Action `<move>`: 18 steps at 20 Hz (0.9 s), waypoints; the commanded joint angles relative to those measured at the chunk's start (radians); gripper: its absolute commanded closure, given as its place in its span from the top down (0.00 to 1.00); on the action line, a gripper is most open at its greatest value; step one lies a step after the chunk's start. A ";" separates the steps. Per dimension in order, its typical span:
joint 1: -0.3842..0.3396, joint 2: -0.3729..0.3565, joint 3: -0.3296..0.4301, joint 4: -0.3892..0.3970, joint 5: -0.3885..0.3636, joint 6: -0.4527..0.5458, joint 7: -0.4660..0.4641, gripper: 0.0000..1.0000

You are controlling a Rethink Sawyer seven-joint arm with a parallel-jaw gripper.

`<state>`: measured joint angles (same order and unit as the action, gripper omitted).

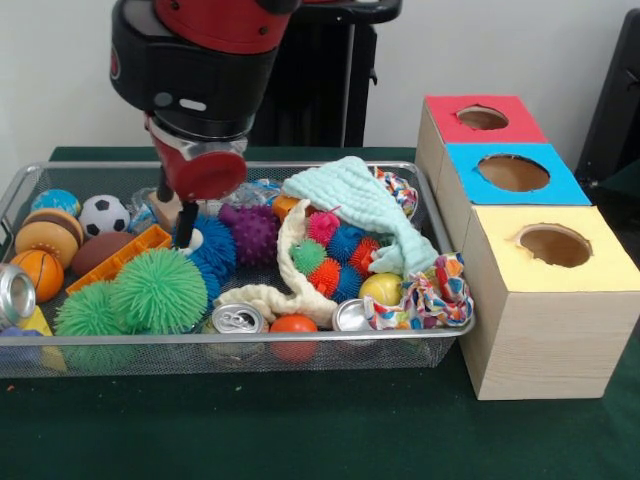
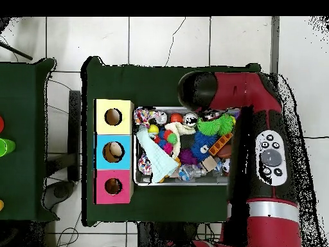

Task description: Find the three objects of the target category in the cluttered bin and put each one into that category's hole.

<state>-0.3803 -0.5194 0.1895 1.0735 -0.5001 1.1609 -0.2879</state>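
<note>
Cans [image 1: 237, 319] line the bin's [image 1: 300, 345] near wall. Gripper [image 1: 186, 238] hovers above the spiky balls [image 1: 254, 233], presumably hunting a target; whether its jaws are apart I cannot tell. Holes [image 1: 553, 244] wait alongside.

This looks like a robotics lab set up for a sorting trial. A red and black robot arm [image 1: 205, 70] stands over a bench [image 1: 300, 430] draped in dark green cloth. On it sit a wire mesh bin [image 1: 240, 350] crammed with toy balls, cans and rags, and at its 3 o'clock a plywood box [image 1: 545, 320] with red, blue and yellow tops, each cut with a round hole. The overhead view shows pale floor tiles [image 2: 154, 38] and what may be loose cables [image 2: 64, 238].
</note>
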 commanded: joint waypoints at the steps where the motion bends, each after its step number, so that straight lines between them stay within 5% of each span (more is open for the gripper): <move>1: 0.039 0.063 -0.027 -0.054 0.013 0.091 0.333 1.00; 12: 0.099 0.165 -0.092 -0.192 -0.055 0.038 0.329 1.00; 18: 0.136 0.177 -0.096 -0.208 0.029 0.112 0.379 1.00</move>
<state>-0.2732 -0.3954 0.1018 0.8825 -0.4933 1.1615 -0.2811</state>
